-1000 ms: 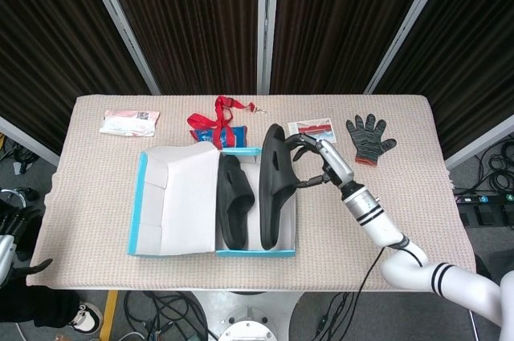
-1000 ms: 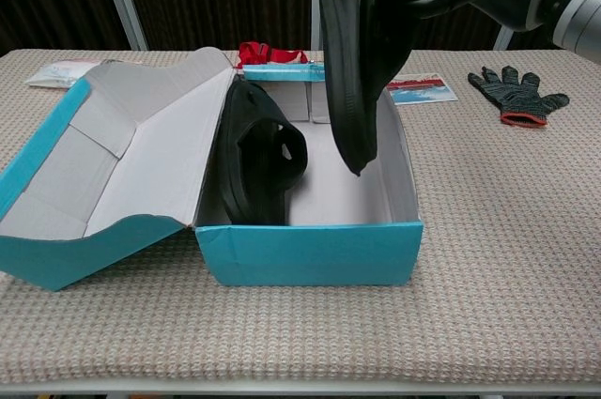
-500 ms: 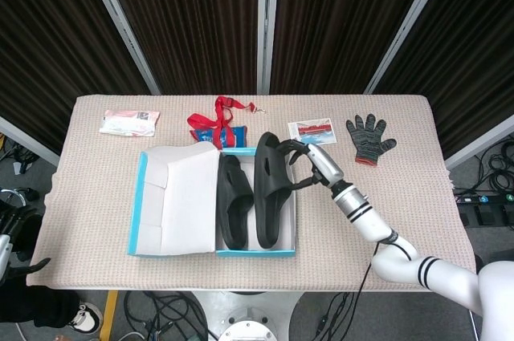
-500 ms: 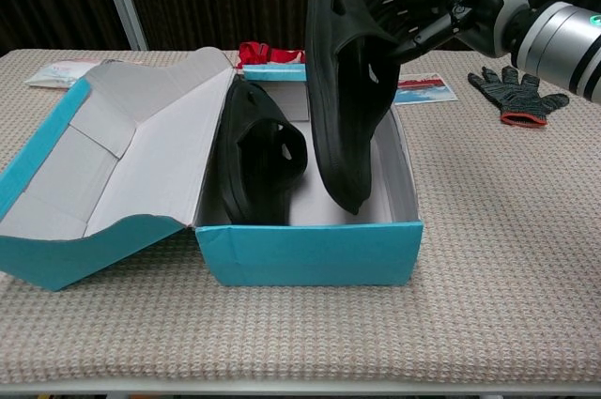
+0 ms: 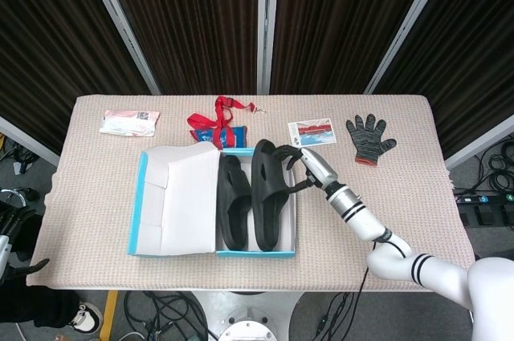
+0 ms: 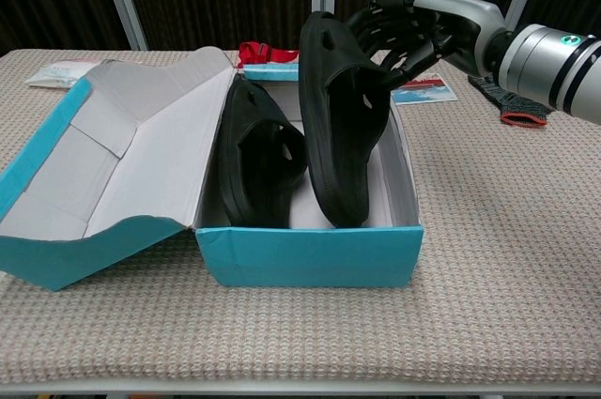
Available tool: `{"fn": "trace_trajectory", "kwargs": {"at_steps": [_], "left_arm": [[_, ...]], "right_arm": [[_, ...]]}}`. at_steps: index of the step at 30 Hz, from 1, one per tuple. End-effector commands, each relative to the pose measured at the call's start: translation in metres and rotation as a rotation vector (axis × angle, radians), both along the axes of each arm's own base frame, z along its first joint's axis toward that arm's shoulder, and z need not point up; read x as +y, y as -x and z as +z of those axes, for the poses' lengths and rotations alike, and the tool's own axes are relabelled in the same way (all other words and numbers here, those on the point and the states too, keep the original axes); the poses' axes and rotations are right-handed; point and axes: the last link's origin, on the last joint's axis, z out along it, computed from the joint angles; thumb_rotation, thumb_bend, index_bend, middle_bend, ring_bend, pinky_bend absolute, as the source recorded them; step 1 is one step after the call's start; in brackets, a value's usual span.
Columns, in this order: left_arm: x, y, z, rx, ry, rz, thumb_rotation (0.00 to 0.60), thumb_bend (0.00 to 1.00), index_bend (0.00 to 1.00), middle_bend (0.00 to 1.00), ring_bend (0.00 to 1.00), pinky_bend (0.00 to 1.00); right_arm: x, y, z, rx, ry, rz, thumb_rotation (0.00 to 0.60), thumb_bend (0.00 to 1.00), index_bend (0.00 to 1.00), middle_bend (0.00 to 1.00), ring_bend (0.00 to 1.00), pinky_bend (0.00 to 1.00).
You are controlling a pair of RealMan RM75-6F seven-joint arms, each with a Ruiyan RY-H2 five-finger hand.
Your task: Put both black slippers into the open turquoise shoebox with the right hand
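Lower now, the second slipper [image 6: 336, 127] stands inside our shoebox [image 6: 310, 253] beside the first slipper [image 6: 255, 160], our right hand's [image 6: 423, 28] fingers [image 6: 380, 19] gripping its upper edge.

Turquoise shoebox [image 5: 255, 253] at table [image 5: 80, 196] centre, lid flap open toward 9 o'clock; two black slippers inside, left slipper [image 5: 234, 200], right slipper [image 5: 267, 194]; right hand [image 5: 307, 166] grips right slipper from 3 o'clock; glove [image 5: 368, 137] toward 2 o'clock; red lanyard [image 5: 215, 120] at 12.
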Motion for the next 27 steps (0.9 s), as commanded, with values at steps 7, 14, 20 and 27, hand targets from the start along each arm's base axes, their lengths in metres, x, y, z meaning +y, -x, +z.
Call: {"fn": "trace_trajectory", "kwargs": {"at_steps": [7, 14, 20, 27], "left_arm": [[0.0, 0.002, 0.0, -0.005, 0.002, 0.004, 0.6, 0.06, 0.13, 0.09, 0.0, 0.05], [0.0, 0.004, 0.0, -0.012, 0.001, 0.009, 0.6, 0.06, 0.13, 0.09, 0.0, 0.05], [0.001, 0.005, 0.0, -0.016, 0.001, 0.009, 0.6, 0.06, 0.13, 0.09, 0.0, 0.05], [0.001, 0.006, -0.001, -0.019, 0.002, 0.011, 0.6, 0.06, 0.13, 0.09, 0.0, 0.05]], "right_arm": [[-0.007, -0.002, -0.006, 0.086, -0.023, 0.007, 0.6, 0.15, 0.72, 0.6, 0.38, 0.43], [-0.009, -0.007, -0.012, 0.128, -0.06, 0.004, 0.6, 0.16, 0.71, 0.6, 0.38, 0.43], [-0.012, -0.009, -0.013, 0.167, -0.089, 0.002, 0.6, 0.14, 0.69, 0.58, 0.38, 0.43], [-0.013, -0.009, -0.011, 0.199, -0.084, 0.003, 0.6, 0.1, 0.63, 0.54, 0.34, 0.4]]}}
